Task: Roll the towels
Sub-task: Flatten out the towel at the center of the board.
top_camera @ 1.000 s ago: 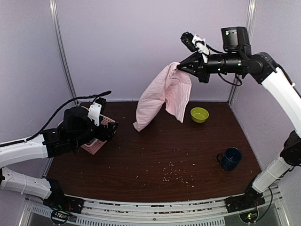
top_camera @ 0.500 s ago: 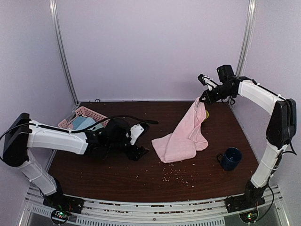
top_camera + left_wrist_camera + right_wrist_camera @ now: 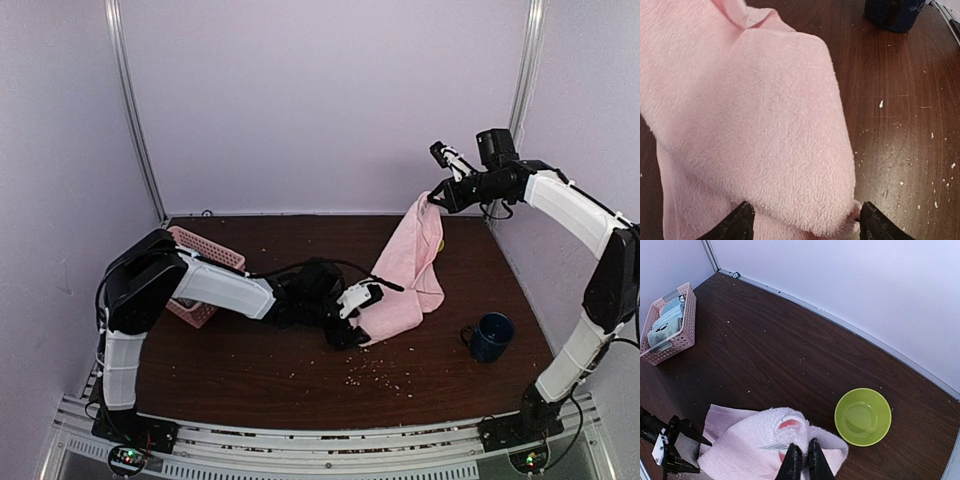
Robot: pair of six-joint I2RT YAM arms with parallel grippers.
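My right pincer pinches the pink towel up by a corner, its lower end on the table. My left pincer gapes wide there. Blue mug nearby, green bowl behind.

Looks down past the right gripper, its fingers pressed together on a bunched peak of the pale pink towel. Shows the rest of the cloth spreading down onto the dark table, with the left gripper at its left edge, black fingers spread apart. Finds a lime-green bowl beside the towel, toward the far wall. Catches a pink basket well off to the left, holding folded blue-grey towels. Picks out pale crumbs scattered over the wood.
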